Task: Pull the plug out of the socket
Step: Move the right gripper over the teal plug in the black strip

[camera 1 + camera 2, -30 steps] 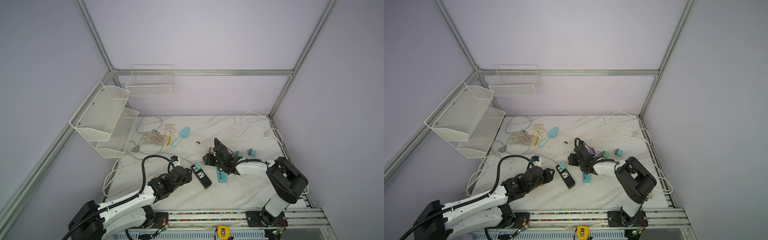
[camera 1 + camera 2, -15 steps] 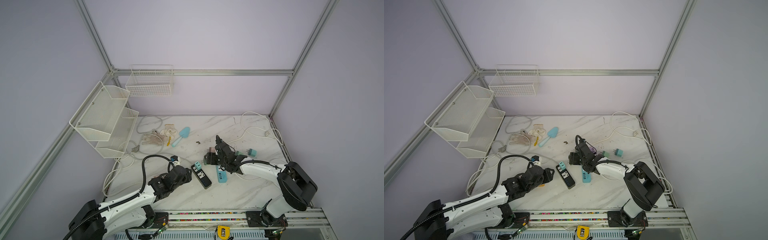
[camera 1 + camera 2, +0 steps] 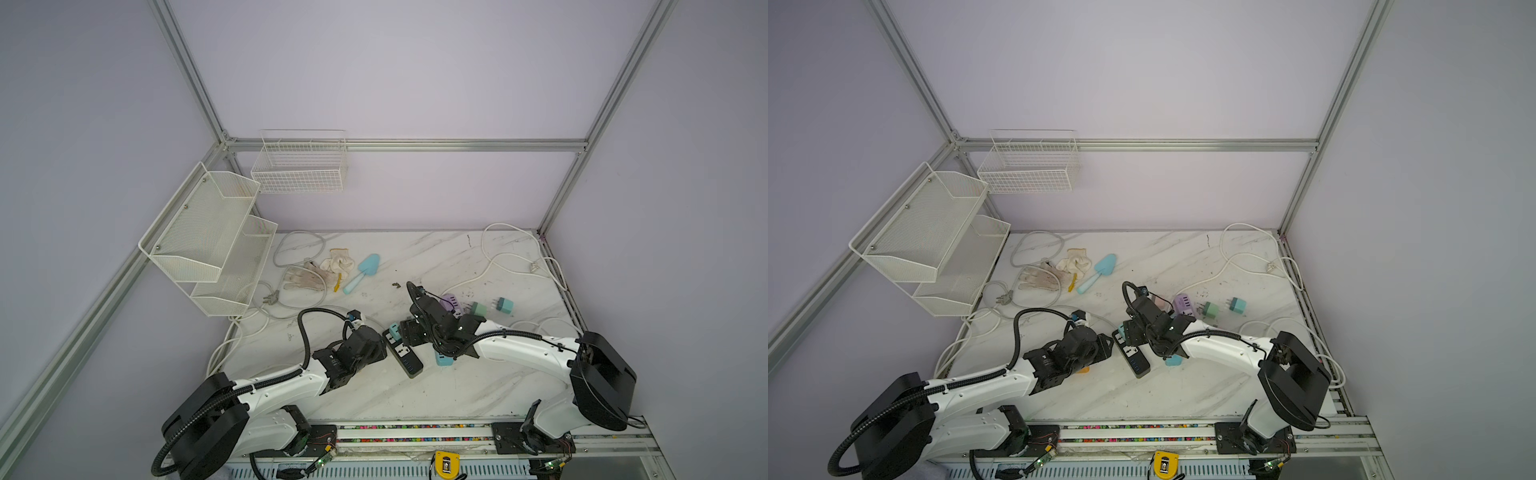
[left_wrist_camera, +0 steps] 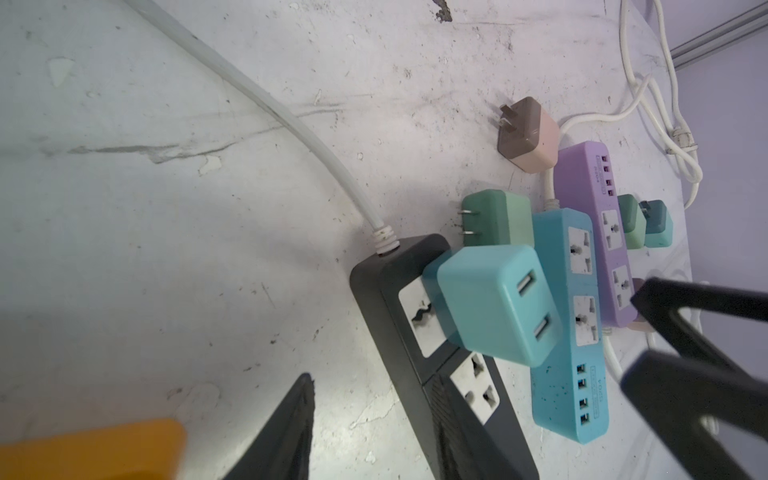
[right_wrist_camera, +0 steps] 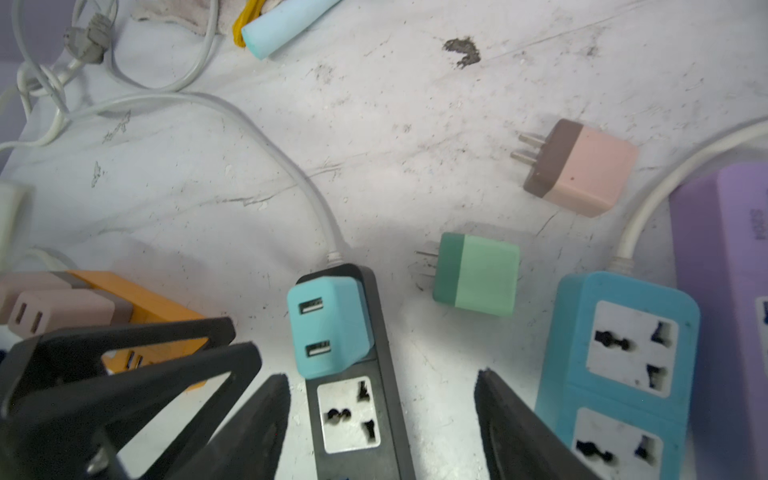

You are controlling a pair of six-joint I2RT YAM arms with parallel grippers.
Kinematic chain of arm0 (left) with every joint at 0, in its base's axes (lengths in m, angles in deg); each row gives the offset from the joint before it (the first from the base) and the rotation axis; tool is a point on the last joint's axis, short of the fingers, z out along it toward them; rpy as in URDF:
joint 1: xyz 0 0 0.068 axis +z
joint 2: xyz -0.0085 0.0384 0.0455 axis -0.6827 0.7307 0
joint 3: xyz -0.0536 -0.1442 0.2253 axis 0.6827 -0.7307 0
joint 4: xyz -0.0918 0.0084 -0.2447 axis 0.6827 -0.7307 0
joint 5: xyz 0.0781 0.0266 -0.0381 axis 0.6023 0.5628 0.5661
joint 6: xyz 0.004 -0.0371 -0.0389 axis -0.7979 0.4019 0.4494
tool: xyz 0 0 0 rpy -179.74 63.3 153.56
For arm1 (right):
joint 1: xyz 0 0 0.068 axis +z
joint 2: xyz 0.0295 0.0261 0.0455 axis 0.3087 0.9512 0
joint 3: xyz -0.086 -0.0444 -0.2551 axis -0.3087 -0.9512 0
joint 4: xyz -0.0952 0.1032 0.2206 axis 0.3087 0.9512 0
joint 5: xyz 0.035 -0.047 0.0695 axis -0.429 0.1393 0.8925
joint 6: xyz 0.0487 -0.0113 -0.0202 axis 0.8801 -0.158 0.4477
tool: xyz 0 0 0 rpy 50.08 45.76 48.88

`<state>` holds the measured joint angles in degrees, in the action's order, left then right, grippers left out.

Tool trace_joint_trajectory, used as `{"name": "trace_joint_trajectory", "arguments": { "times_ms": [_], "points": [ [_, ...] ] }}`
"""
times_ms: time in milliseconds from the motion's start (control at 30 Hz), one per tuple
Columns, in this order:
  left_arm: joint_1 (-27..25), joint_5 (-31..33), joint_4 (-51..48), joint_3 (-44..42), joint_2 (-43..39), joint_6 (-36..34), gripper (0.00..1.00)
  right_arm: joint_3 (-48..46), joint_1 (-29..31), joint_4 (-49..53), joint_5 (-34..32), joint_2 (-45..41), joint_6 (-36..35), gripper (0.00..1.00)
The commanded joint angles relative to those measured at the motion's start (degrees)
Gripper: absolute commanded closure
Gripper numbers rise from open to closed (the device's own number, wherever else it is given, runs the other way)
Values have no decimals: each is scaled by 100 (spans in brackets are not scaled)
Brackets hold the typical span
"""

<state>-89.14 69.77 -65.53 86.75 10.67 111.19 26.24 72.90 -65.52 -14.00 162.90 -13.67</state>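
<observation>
Teal plug (image 5: 328,328) seated in end socket of black power strip (image 5: 351,415). Right gripper (image 5: 380,376) wide, straddling strip short of plug, empty. Left gripper (image 5: 245,340) narrow, empty, just beside strip. Risk: unbraced strip lifts with plug, or grip slips off rounded body

The plug I'm after is a teal cube charger (image 5: 328,328) with two USB slots on its outward face and a darker teal base. It sits in the end outlet of the black power strip (image 5: 353,415), the outlet nearest that strip's white cord (image 5: 291,166). I cannot tell whether its prongs are fully in. The black strip lies flat on the tabletop (image 5: 415,124), just beside the blue power strip (image 5: 623,353) and roughly parallel to it, with both cord ends facing the same way. Its next outlet faces up, uncovered.
</observation>
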Motion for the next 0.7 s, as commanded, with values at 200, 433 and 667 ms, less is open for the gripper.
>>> {"name": "trace_joint_trajectory", "arguments": {
  "times_ms": [200,433,667],
  "points": [
    [192,-245,612,420,359,268,57,203,117,184,-88,388,-271,32],
    [288,-391,928,441,654,325,59,343,129,67,65,660,-424,33],
    [381,-625,1206,448,886,350,61,487,135,89,75,908,-505,35]
  ]
}}
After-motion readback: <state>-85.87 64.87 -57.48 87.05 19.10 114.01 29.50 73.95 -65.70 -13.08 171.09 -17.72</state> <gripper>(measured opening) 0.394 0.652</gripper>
